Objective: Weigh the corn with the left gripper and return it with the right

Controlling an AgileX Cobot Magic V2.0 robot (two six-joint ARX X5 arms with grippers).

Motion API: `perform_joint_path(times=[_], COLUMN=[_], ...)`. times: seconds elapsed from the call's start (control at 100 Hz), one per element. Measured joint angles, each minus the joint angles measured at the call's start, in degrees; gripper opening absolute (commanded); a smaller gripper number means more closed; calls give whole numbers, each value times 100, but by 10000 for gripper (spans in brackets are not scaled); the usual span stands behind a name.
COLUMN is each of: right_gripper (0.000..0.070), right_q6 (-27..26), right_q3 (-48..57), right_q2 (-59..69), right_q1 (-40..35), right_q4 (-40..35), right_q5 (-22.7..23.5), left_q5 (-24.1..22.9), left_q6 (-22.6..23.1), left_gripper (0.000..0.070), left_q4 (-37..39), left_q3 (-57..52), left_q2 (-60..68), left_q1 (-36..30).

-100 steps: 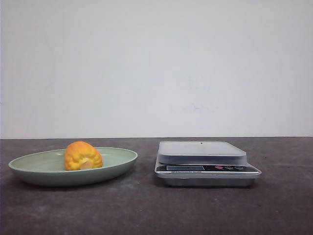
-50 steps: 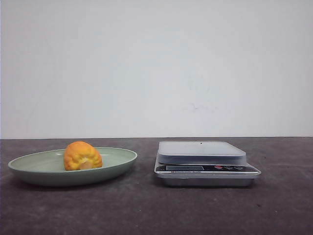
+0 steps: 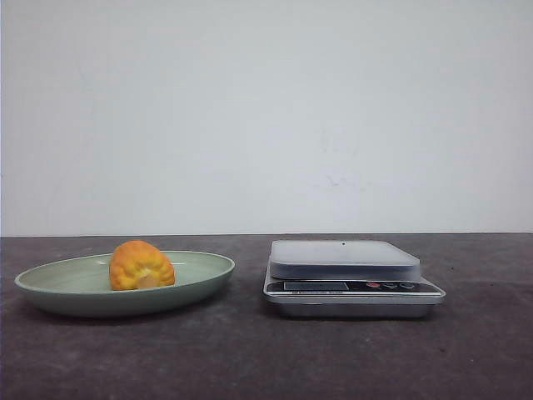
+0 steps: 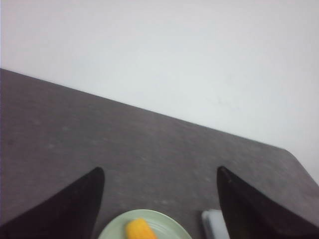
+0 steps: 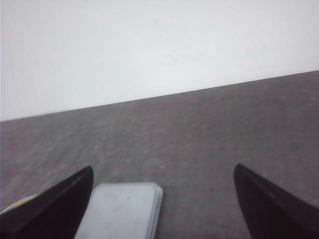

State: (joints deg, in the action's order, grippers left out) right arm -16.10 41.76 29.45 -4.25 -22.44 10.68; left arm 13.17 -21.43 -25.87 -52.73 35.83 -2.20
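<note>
The corn (image 3: 141, 266) lies on its side in the green plate (image 3: 50, 287) on the table (image 3: 250, 358), pale cut end toward the front camera, with the scale (image 3: 350, 279) beside the plate. In the wrist views the left end effector (image 4: 159, 209), spread wide and empty, has the corn ahead between its fingers. The right end effector (image 5: 162, 209), likewise wide and empty, faces the scale, so the left arm seems better placed for the pickup.

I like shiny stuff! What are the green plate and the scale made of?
The plate looks like matte plastic or glazed ceramic: smooth, pale green, no strong shine. The scale seems metal-bodied, with silvery edges and a smooth grey top, possibly plastic or brushed steel.
</note>
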Motion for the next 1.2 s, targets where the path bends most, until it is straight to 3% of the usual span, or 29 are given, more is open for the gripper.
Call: perform_joint_path(times=[0.14,0.24,0.49,0.8,1.07,1.13,1.2], right_gripper=[586,634,634,637,637,636,635], right_q6=[90,122,138,387,415,420,426], right_q3=[310,444,503,503,503,503,503], right_q2=[59,87,236,245,249,247,247], right_q1=[-122,-149,-149,-155,-155,-155,-155], right_q4=[-411,-645,-1019,-1121,-1121,-1121,-1121], right_q5=[140,160,286,284,284,284,284], left_q5=[-57,-452,-1082,-1200,-1220,-1329,-1399], left_q6=[0,-2,-46,-258,-365,-367,-365], left_gripper=[424,425,431,435,430,353,125], left_q4=[52,35,332,380,417,409,396], left_q3=[-179,-173,-168,-168,-168,-168,-168], left_q2=[905,1692,3394,4988,5519,5565,5574], left_q1=[-680,-1248,-2127,-2374,-2586,-2638,-2677])
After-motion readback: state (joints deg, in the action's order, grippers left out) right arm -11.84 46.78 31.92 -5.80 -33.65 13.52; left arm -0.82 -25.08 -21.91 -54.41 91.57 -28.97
